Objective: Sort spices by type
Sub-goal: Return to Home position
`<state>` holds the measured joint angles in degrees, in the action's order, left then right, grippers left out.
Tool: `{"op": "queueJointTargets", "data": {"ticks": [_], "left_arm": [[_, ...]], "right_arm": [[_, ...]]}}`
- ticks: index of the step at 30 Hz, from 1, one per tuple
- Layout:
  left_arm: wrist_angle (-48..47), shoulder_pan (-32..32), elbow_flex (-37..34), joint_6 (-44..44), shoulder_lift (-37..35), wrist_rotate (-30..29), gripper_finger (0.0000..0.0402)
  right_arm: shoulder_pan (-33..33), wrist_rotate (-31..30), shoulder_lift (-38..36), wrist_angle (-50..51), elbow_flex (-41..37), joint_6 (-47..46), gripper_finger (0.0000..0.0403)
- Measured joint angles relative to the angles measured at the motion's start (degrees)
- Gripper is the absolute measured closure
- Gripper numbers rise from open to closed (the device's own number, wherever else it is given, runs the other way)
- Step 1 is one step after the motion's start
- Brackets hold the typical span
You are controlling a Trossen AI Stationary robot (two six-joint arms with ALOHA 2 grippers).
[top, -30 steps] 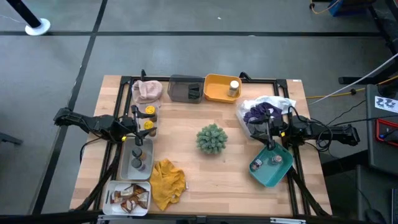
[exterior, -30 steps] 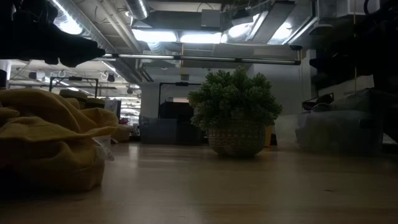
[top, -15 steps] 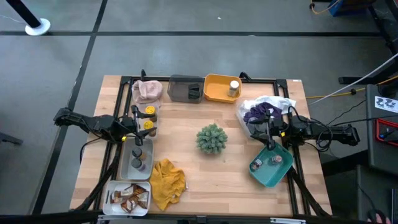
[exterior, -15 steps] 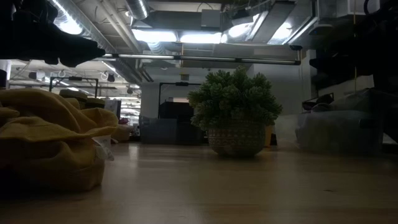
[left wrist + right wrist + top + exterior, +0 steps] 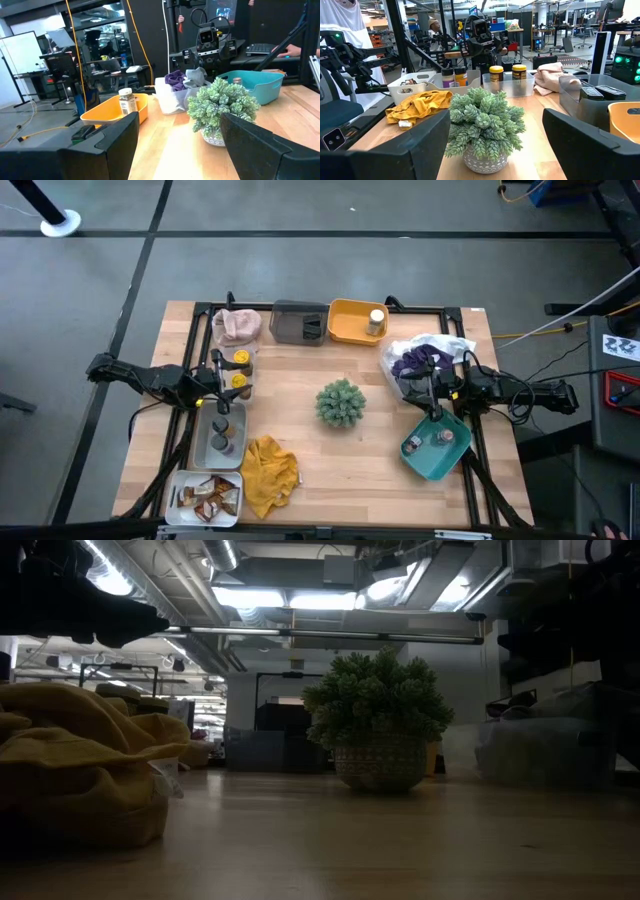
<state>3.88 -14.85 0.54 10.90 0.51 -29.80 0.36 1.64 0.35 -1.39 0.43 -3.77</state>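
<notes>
Along the table's left edge, the left gripper (image 5: 221, 387) hangs just beside a clear bin (image 5: 236, 356), its fingers (image 5: 100, 145) spread wide with nothing between them. On the opposite edge, the right gripper (image 5: 433, 393) hovers between a white bag (image 5: 440, 344) of purple things and a teal bin (image 5: 425, 465). Its fingers (image 5: 400, 145) are also wide apart and empty.

Two yellow-lidded jars (image 5: 238, 370) stand in the clear bin. Next to it, a grey tray (image 5: 208, 448) holds two bottles (image 5: 222, 436). Brown packets (image 5: 208, 493) lie in a white bin (image 5: 176, 480) at the near left corner, touching a yellow cloth (image 5: 270, 473). At the far edge, dark boxes (image 5: 311, 328) sit in a grey bin (image 5: 290, 315), and a white-capped jar (image 5: 376, 319) stands in the orange bin (image 5: 347, 325) beside it. Two small jars (image 5: 446, 436) rest in the teal bin. A green plant (image 5: 340, 403) stands mid-table, well apart from both grippers, and a pink cloth (image 5: 237, 327) lies at the far left corner.
</notes>
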Motion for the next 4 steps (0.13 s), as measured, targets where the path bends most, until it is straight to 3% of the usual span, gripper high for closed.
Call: {"op": "queueJointTargets", "data": {"ticks": [4], "left_arm": [[0.00, 0.00, 0.00, 0.00, 0.00, 0.00, 0.0139]], "right_arm": [[0.00, 0.01, 0.01, 0.00, 0.00, 0.00, 0.0086]]}}
